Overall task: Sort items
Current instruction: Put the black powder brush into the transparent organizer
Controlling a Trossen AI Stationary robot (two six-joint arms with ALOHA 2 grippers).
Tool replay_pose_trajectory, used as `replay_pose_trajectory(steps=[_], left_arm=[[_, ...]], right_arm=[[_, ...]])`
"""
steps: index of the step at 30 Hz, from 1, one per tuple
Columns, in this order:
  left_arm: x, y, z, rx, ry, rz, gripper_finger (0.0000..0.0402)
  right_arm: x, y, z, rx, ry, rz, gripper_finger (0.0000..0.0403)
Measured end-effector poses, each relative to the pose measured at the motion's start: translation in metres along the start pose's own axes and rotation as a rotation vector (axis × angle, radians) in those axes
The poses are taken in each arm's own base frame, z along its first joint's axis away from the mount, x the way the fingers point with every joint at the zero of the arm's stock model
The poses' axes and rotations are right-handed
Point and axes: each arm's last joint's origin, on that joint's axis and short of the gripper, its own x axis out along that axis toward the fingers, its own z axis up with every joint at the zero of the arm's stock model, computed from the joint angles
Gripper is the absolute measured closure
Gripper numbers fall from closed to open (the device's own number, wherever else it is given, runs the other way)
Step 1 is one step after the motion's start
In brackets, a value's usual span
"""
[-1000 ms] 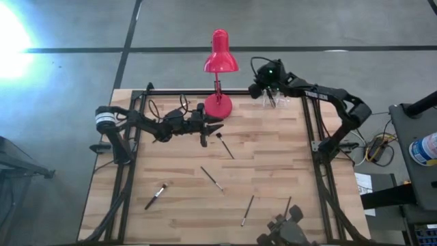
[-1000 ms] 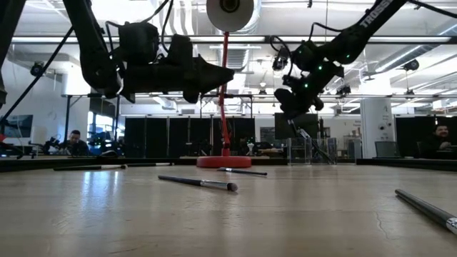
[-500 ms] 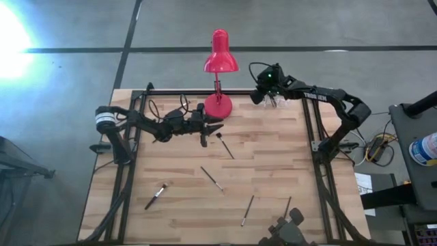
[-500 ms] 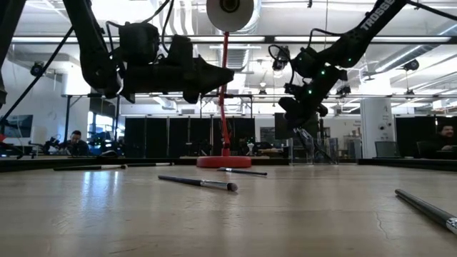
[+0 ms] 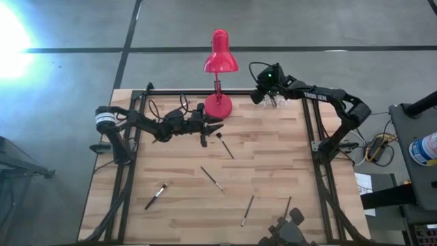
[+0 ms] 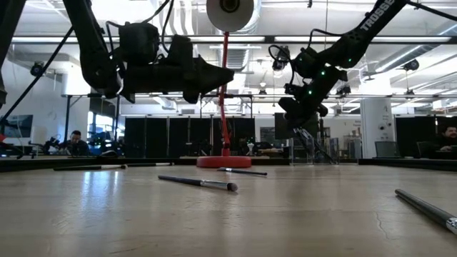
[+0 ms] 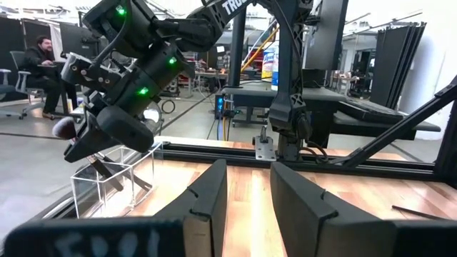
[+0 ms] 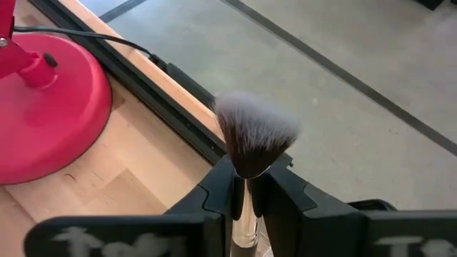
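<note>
from above, my left gripper [image 5: 212, 128] hangs over the desk just in front of the red lamp [image 5: 219, 55] base, and five brushes lie loose on the wood: one [image 5: 224, 145] near that gripper, one [image 5: 212, 178] mid-desk, one [image 5: 156, 196] toward the near left corner, two [image 5: 247, 210] by the near edge. my right gripper [image 5: 263, 94] hovers at the far right corner over a clear box [image 5: 276, 100].

at table level, a brush [image 6: 200, 183] lies flat on the desk and the right gripper [image 6: 298, 113] hangs above the box.

left wrist: my fingers [image 7: 207, 196] stand parted with nothing between them; the clear box [image 7: 114, 182] holds dark brush handles.

right wrist: the fingers [image 8: 282, 200] are closed on a fluffy-tipped brush [image 8: 252, 139] by its ferrule.
</note>
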Motion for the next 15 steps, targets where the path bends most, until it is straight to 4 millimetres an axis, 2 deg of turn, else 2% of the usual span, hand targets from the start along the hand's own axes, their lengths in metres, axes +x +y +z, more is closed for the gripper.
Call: replay_pose_trajectory(steps=[11,15], left_arm=[[0.0,0.0,0.0,-0.001,0.0,0.0,0.0301],[0.0,0.0,0.0,-0.002,0.0,0.0,0.0301]], right_arm=[[0.0,-0.0001,-0.0001,0.022,0.001,-0.003,0.0349],[0.0,0.0,-0.001,0.021,0.01,-0.002,0.0334]])
